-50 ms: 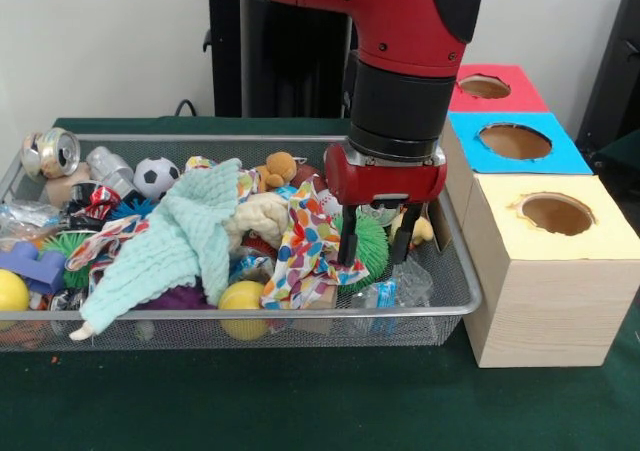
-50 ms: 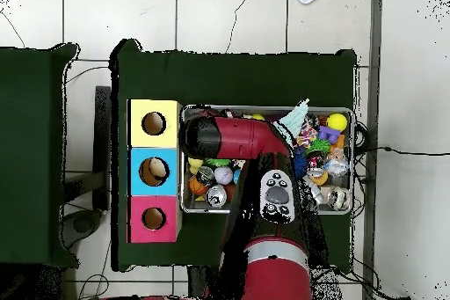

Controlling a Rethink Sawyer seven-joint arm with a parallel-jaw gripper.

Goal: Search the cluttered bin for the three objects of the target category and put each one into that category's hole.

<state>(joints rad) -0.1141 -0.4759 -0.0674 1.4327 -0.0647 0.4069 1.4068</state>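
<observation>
End effector (image 1: 377, 241) hanging open and empty over a green spiky ball (image 1: 368, 243) | wire bin (image 1: 455, 301) sitting full on the table (image 1: 300, 401) | sorting seemingly barely beginning; blue box (image 2: 153, 171) possibly holding one item

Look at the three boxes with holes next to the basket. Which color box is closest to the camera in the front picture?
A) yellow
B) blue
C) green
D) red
A. In the front view the yellow-topped box stands nearest, the blue box is behind it, and the red box is farthest back, all lined up beside the wire basket.
</observation>
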